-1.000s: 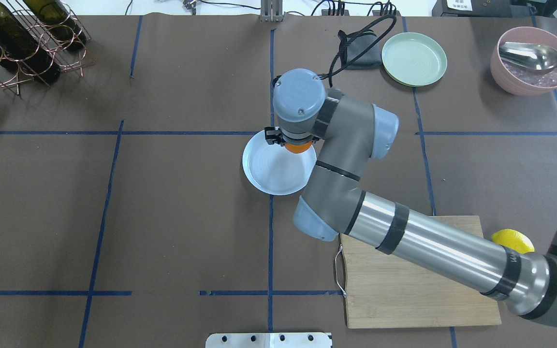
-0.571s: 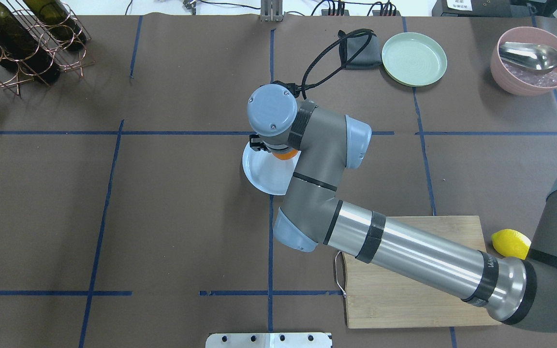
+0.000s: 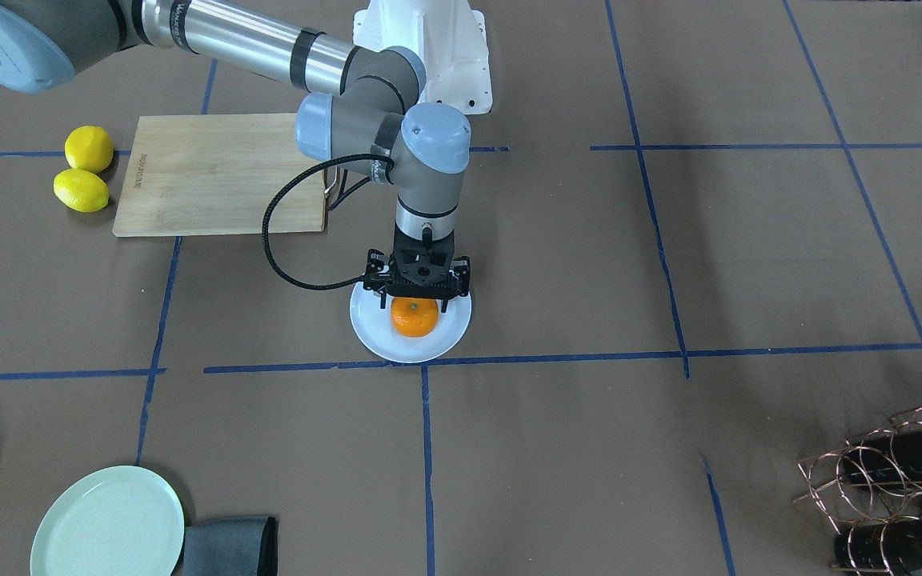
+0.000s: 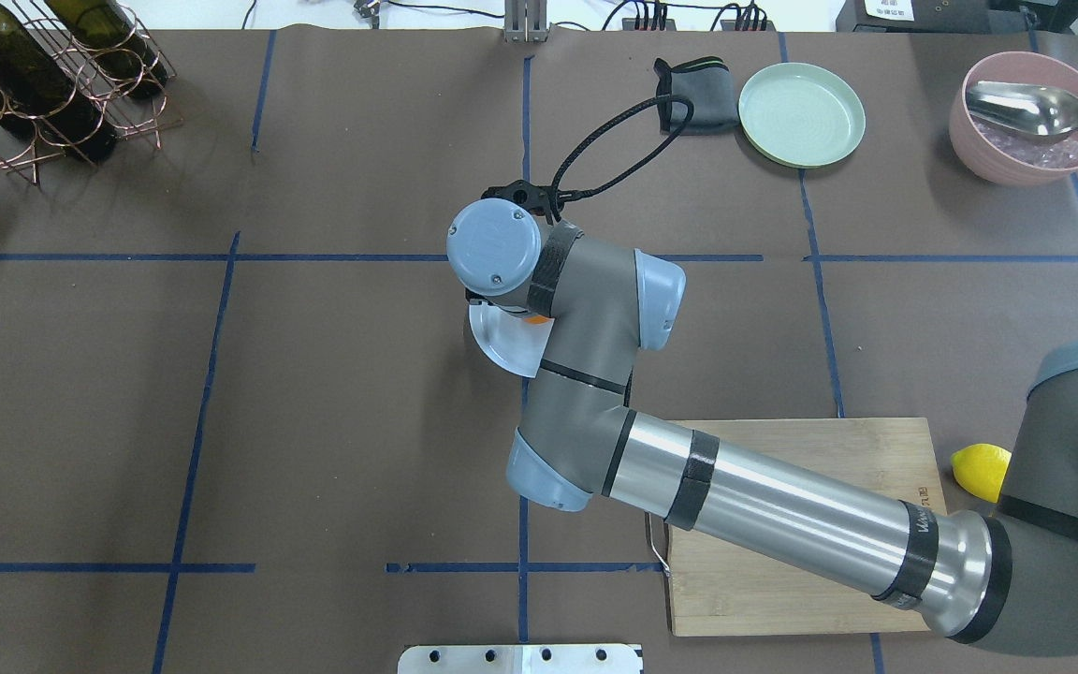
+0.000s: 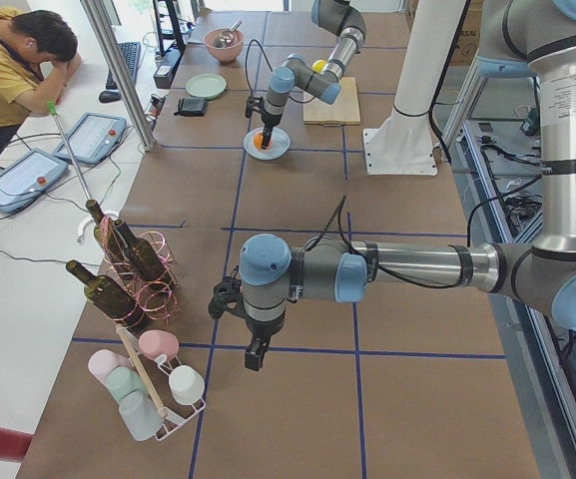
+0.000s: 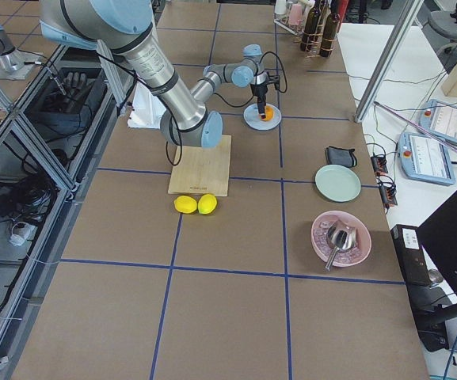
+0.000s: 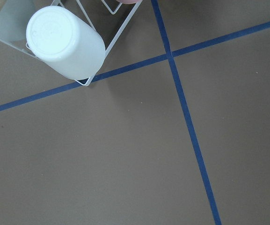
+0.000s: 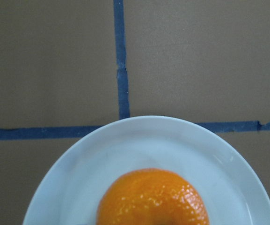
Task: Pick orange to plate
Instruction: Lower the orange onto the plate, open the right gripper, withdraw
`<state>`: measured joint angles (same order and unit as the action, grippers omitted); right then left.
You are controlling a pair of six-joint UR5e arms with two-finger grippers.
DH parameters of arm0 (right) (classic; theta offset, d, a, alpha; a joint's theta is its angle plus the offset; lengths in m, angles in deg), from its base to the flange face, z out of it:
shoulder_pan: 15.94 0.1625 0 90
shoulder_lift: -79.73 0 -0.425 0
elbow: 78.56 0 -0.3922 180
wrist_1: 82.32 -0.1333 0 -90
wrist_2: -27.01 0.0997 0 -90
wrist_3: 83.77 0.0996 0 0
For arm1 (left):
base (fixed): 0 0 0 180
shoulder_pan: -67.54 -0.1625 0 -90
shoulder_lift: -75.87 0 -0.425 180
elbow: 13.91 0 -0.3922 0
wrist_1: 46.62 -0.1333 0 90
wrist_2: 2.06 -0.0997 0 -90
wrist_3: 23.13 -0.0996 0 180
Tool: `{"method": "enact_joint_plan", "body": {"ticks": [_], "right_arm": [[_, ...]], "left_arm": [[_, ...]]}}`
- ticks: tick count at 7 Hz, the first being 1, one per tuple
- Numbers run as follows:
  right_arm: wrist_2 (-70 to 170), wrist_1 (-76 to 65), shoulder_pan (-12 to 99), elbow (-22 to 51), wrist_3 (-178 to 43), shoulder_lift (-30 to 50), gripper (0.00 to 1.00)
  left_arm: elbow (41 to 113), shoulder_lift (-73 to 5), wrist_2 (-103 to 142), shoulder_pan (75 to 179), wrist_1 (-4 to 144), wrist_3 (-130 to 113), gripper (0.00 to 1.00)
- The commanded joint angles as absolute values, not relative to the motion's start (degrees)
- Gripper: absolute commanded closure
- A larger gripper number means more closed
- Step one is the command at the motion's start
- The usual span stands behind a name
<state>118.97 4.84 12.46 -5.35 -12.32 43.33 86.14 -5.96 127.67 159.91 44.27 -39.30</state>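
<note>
The orange (image 3: 414, 317) is at the middle of the pale bluish-white plate (image 3: 369, 328), between the fingers of my right gripper (image 3: 414, 306), which points straight down and is open. The fruit rests on the plate. The right wrist view shows the orange (image 8: 151, 199) on the plate (image 8: 125, 145). From overhead, the wrist hides the gripper, leaving a sliver of orange (image 4: 544, 320) and the plate's left part (image 4: 497, 342). My left gripper (image 5: 253, 354) hangs far off near the cup rack; I cannot tell its state.
A wooden cutting board (image 3: 221, 172) lies to the right of the plate, with two lemons (image 3: 89, 148) beside it. A pale green plate (image 4: 801, 114), a dark cloth (image 4: 696, 94) and a pink bowl with a scoop (image 4: 1030, 117) sit far right. A bottle rack (image 4: 43, 75) stands far left.
My right arm has carried the orange leftward from the plate's right rim to its middle and let it go. The wrist now covers most of the plate in the overhead view.
</note>
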Motion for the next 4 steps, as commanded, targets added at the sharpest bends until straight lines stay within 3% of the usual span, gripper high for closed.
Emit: {"method": "enact_joint_plan", "body": {"ticks": [1,4], "right_arm": [[123.92,8.17,18.12,-1.60,-18.94,42.74,0.00],[141.65,18.63,35.76,16.74,-44.73,30.82,0.00]], "left_arm": [[85.50,-5.87,127.75,159.91,44.26,-39.30,0.00],[85.50,-5.61,136.68,159.91,43.47,-37.29,0.00]]}}
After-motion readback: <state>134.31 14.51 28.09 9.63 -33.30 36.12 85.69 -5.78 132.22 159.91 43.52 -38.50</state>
